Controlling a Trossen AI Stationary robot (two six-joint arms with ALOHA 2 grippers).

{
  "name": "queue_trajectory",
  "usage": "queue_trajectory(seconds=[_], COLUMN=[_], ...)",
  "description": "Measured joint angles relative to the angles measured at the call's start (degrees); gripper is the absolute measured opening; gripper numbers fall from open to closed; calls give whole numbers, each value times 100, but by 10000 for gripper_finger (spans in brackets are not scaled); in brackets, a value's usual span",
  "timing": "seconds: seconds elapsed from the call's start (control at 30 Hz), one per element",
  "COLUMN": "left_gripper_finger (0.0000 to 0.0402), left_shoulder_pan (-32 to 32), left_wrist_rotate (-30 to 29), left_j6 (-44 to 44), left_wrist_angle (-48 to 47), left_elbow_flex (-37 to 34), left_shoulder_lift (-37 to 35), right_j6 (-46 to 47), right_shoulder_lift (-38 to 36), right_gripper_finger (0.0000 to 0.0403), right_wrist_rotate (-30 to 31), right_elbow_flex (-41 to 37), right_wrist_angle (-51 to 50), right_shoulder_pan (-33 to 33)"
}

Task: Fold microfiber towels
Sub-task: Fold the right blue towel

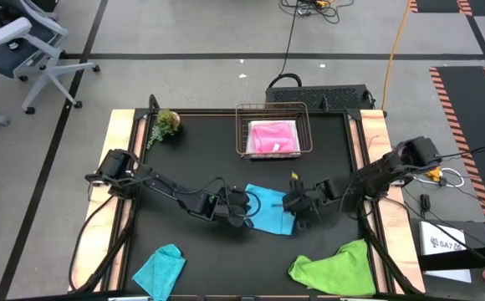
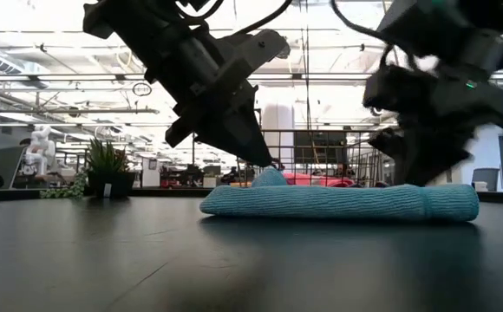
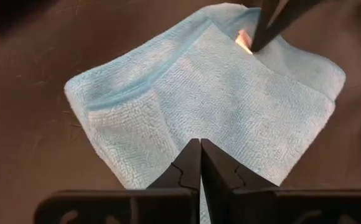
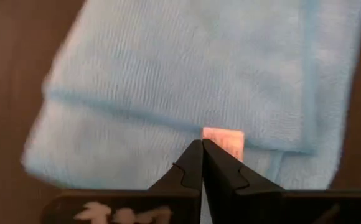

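Sky blue towel (image 1: 269,209) lies folded at the centre of the desk (image 1: 192,150), a flat layered pad with one rolled edge in the low view.

Left gripper (image 1: 244,209) sits at the towel's 9 o'clock edge, fingers (image 3: 190,168) closed together, tips low over the cloth; whether any fabric is pinched, cannot tell.

Right gripper (image 1: 297,205) sits at the towel's 3 o'clock edge, fingers (image 4: 213,165) closed, tips over the cloth beside a small pink tag (image 4: 223,138).

Hot pink towel (image 1: 273,137) lies in the wire basket (image 1: 241,134) at 12 o'clock.

Teal towel (image 1: 160,269) is crumpled at 7 o'clock, lime green towel (image 1: 334,267) at 5 o'clock.

Small plant (image 1: 165,124) stands at 11 o'clock.
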Motion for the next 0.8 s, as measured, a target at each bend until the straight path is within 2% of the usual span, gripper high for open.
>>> queue_trajectory(seconds=[0.07, 0.17, 0.23, 0.33, 0.5, 0.8], left_gripper_finger=[5, 5, 10, 6, 8, 6], left_shoulder_pan=[0, 43, 128, 313, 590, 894], left_wrist_rotate=[-34, -218, -269, -142, 573, 389], left_j6=[8, 20, 92, 401, 992, 1304], left_wrist_angle=[12, 31, 30, 1, -7, -280], left_elbow_flex=[0, 4, 4, 4, 4, 4], left_shoulder_lift=[0, 0, 0, 0, 0, 14], right_j6=[171, 835, 1127, 1331, 1517, 1681], right_shoulder_lift=[-239, -568, -740, -847, -839, -713], right_gripper_finger=[0, 0, 0, 0, 0, 0], right_wrist_rotate=[-309, -1107, -1296, -1270, -848, -560], right_elbow_flex=[9, 15, 16, 30, 24, 23], right_wrist_angle=[220, 712, 1008, 1328, 1249, 1271], right_shoulder_pan=[-171, -315, -276, -147, 50, 145])
